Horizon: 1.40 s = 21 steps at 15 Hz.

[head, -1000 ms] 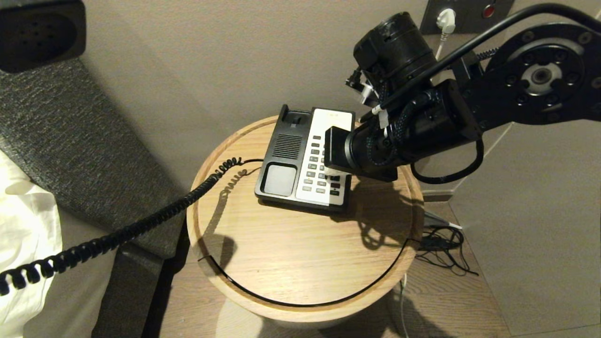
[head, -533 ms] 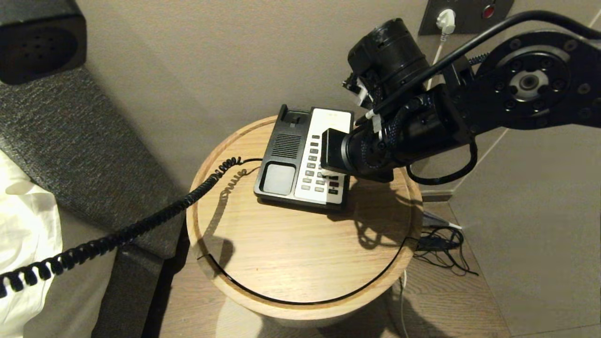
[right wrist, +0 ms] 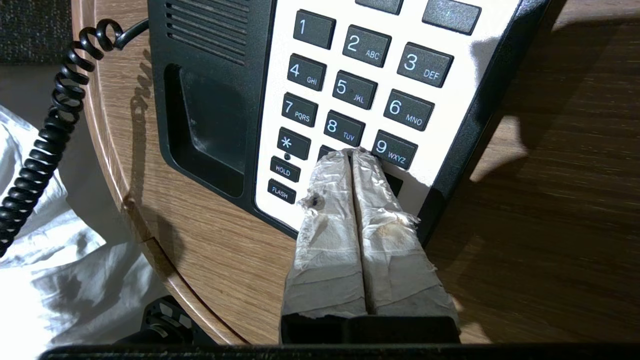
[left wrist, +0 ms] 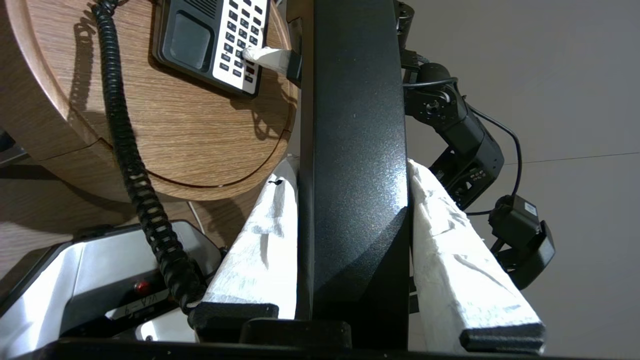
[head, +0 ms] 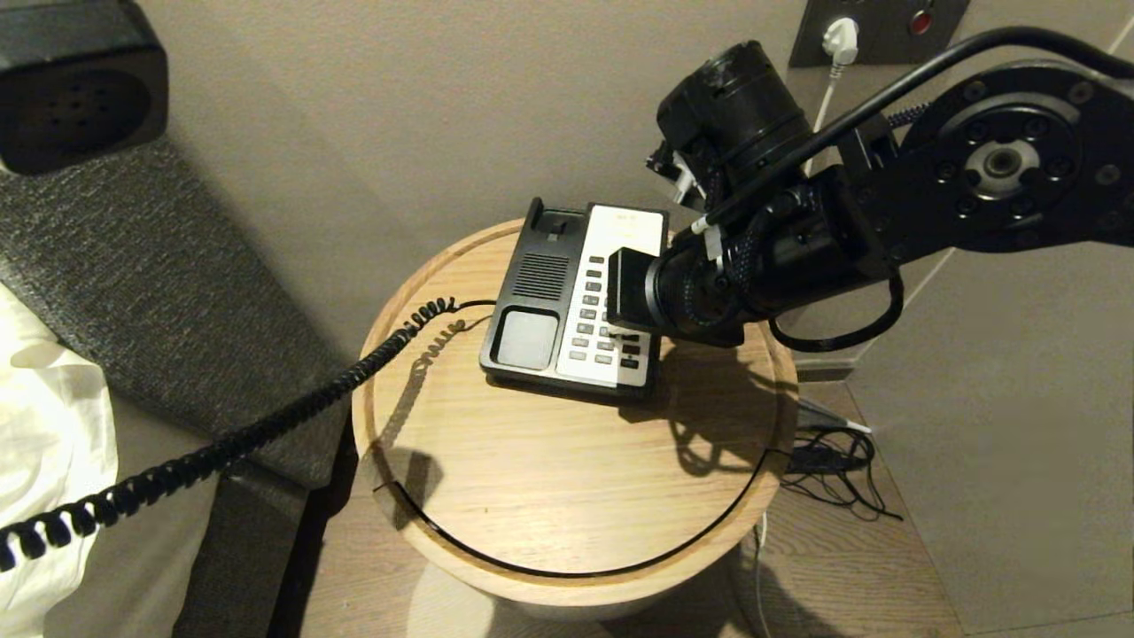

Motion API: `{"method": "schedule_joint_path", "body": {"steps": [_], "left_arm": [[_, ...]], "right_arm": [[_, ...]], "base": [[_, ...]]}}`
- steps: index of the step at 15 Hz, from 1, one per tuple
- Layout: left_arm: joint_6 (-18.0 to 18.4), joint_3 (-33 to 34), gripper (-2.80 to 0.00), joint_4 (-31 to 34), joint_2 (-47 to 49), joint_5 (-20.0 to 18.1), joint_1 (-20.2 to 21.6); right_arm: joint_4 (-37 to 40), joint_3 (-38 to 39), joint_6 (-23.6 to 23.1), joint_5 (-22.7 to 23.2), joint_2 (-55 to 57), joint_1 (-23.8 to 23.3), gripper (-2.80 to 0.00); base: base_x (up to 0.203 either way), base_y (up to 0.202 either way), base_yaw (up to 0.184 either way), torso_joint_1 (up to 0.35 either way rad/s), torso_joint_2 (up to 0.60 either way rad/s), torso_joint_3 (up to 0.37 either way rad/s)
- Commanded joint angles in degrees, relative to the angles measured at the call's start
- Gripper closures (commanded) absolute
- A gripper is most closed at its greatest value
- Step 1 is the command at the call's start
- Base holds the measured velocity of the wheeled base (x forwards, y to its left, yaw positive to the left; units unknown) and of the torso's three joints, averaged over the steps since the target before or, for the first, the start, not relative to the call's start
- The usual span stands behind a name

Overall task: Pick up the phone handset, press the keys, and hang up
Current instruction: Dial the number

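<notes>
Right wrist view: my right tool (right wrist: 356, 152), padded fingers pressed together, has crept onto the small dark grey keys (right wrist: 345, 95); left tool (left wrist: 350, 210) still clamps the long black plastic handset (left wrist: 352, 150), so dialling is underway.

**Round table, one phone base**

The round wooden table (head: 567, 478) (raised rim, thin dark seam) carries a black-and-white phone base (head: 576, 301) near its far edge; the coiled cord (head: 266, 425) trails over its left edge.
</notes>
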Motion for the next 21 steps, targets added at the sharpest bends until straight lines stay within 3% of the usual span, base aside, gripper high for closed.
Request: {"method": "schedule_joint_path", "body": {"steps": [1,9,21], "left_arm": [[-0.3,0.5,0.00,0.2,-0.2,0.0,0.1],[-0.3,0.6,0.00,0.2,-0.3,-0.1,0.0],[-0.2,1.0,0.00,0.2,-0.6,-0.1,0.0]], "right_arm": [[0.2,-0.8,0.1,0.0,-0.4,0.3,0.00],[0.3,-0.3,0.1,0.0,-2.4,1.4,0.00],[0.4,0.2,-0.9,-0.1,-2.0,-1.4,0.00]], "base": [[0.000,0.000,0.000,0.000,0.00,0.000],[0.000,0.000,0.000,0.000,0.00,0.000],[0.000,0.000,0.000,0.000,0.00,0.000]]}}
